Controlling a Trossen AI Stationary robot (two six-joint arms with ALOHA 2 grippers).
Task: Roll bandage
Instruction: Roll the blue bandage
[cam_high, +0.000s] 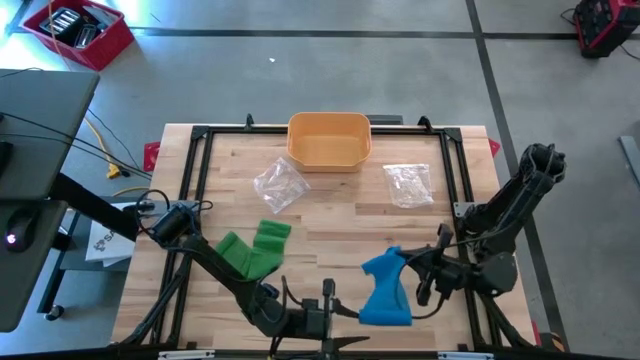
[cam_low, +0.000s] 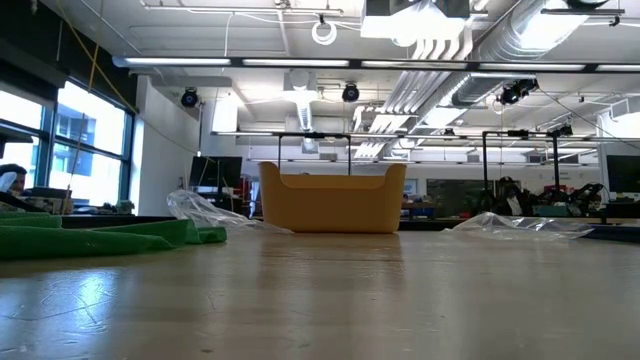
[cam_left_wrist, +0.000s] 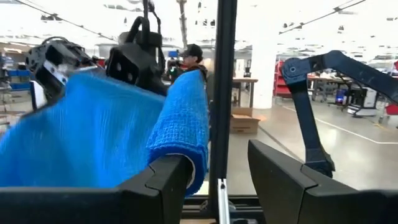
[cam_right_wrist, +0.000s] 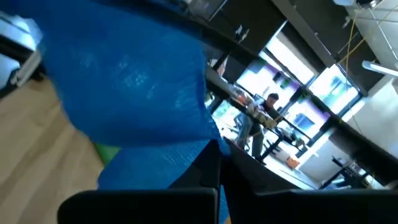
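Note:
A blue bandage (cam_high: 385, 292) stands near the table's front edge, between my two grippers. One of its short ends is curled into a loose roll (cam_left_wrist: 183, 118). My right gripper (cam_high: 415, 265) is shut on its far end. My left gripper (cam_high: 345, 312) is open at the near end, and one finger (cam_left_wrist: 158, 180) is inside the end of the roll. A green bandage (cam_high: 255, 245) lies flat on the table to the left. My left gripper has one open finger inside the end of the blue bandage's roll; the other finger (cam_left_wrist: 286, 180) stands apart from it. The fingers come level from the table's left. My right gripper pinches the bandage's far end (cam_right_wrist: 186, 155) between its two fingers, coming from the table's right. The cloth is bunched there; I cannot tell how many layers. The bandage hangs from the hold toward the front edge.
An orange basket (cam_high: 329, 140) stands at the far middle. Two clear plastic bags (cam_high: 279, 185) (cam_high: 408, 183) lie in front of it. A black frame (cam_high: 200, 135) runs around the tabletop. People show in the room beyond the table.

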